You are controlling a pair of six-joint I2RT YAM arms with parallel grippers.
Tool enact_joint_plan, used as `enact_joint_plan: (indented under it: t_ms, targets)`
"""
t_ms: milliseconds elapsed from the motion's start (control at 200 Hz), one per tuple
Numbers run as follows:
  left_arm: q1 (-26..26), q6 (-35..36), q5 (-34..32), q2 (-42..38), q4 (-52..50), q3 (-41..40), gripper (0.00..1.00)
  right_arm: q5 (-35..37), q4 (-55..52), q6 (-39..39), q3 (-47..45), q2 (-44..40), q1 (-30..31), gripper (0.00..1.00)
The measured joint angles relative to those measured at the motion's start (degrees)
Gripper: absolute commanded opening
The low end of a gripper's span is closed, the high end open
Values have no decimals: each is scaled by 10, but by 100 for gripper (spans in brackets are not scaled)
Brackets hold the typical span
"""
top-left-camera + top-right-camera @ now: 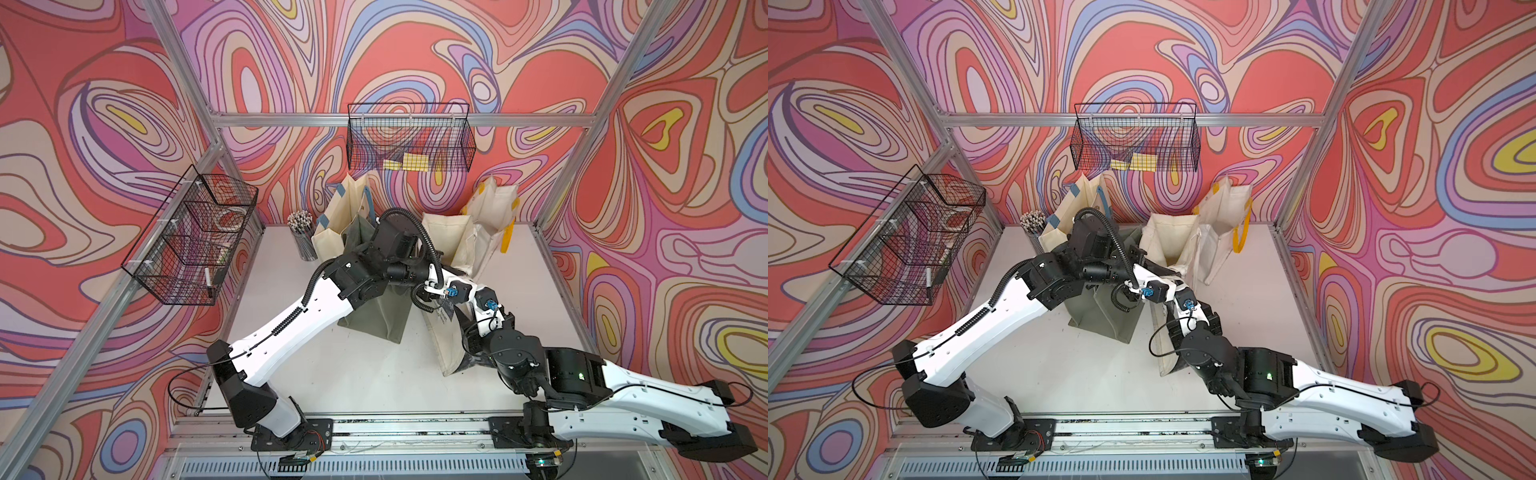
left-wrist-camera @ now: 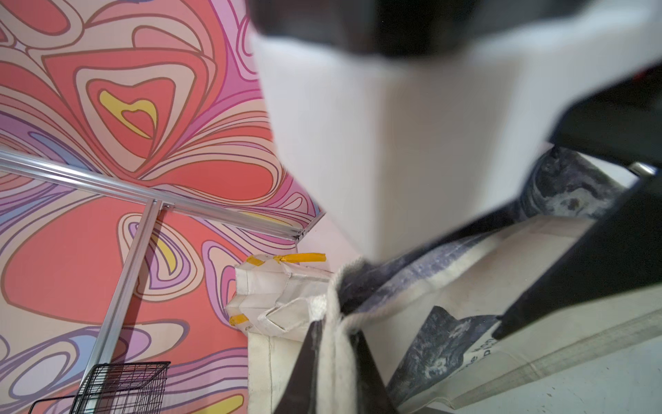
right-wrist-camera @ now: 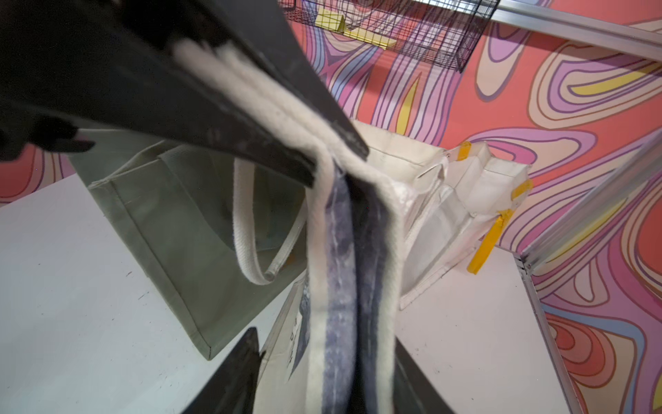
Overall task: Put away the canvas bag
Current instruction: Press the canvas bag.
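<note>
Near the middle of the white surface [image 1: 332, 374], slightly toward the right arm's side: the canvas bag [image 1: 441, 349] [image 1: 1163, 351], cream with a dark blue-grey print, in sight in both top views. Hangs from the left jaws there, base clear of the surface, sides folded together, top end hidden under the two wrists meeting above it. Just beside it on the left arm's side, a grey-green bag [image 1: 374, 316] with its mouth open; behind it a plain cream bag [image 1: 444, 237], and farther back a bag with yellow handles [image 1: 494, 220]. Well apart at the back left corner, a cup of pencils [image 1: 301, 239]; on the back wall, a wire basket [image 1: 411, 137]. In the left wrist view, the left jaws [image 2: 336, 328] closed on the cream top edge of the canvas bag [image 2: 458, 276], cloth pinched flat between both fingers. Same grip plain in the right wrist view: the left jaws [image 3: 336, 163] clamping a folded cream band at the very top, printed cloth hanging down from the pinch in long folds. Lower down, the right jaws [image 3: 324, 338] open, one finger on either side of those hanging folds, gripping nothing. Clear gap between one finger and the cloth; at the other finger, touching or just apart, cannot tell. Hard to place either pair of jaws in the top views, both hidden beneath the wrists.
</note>
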Motion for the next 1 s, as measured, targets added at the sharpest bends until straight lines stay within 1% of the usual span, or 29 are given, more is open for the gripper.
enact_joint_plan:
  t_ms: [60, 150, 290, 381, 456, 561, 601, 611, 621, 641, 746, 876, 1002]
  targets:
    - [-1, 0, -7, 0, 0, 0, 0, 11, 8, 2, -12, -7, 0, 49]
    - [-1, 0, -16, -3, 0, -1, 0, 23, 22, 1, -37, -30, -2, 35]
    - [-1, -3, -24, -18, 0, -16, 0, 16, 61, -24, -70, -80, -6, 20]
    - [-1, -11, -30, -32, 5, -29, 0, 3, 82, -48, -71, -82, -14, 7]
    - [1, -15, -40, -42, 4, -38, 0, -11, 94, -58, -69, -69, -26, 0]
    - [5, -22, -54, -43, 3, -40, 0, -39, 108, -68, -66, -59, -56, 1]
    - [6, -26, -55, -43, 3, -40, 0, -51, 112, -70, -66, -60, -67, 11]
    - [7, -27, -55, -43, 3, -40, 0, -55, 112, -70, -66, -61, -70, 16]
    - [7, -30, -55, -43, 3, -40, 0, -57, 113, -71, -66, -62, -72, 18]
    - [8, -33, -54, -43, 4, -40, 0, -65, 115, -69, -66, -63, -76, 24]
    - [14, -47, -49, -43, 4, -37, 0, -87, 110, -63, -66, -66, -91, 39]
    - [16, -60, -46, -34, 1, -11, 0, -104, 97, -44, -66, -45, -102, 46]
    - [16, -65, -47, -19, -3, 14, 0, -111, 89, -21, -66, -21, -118, 48]
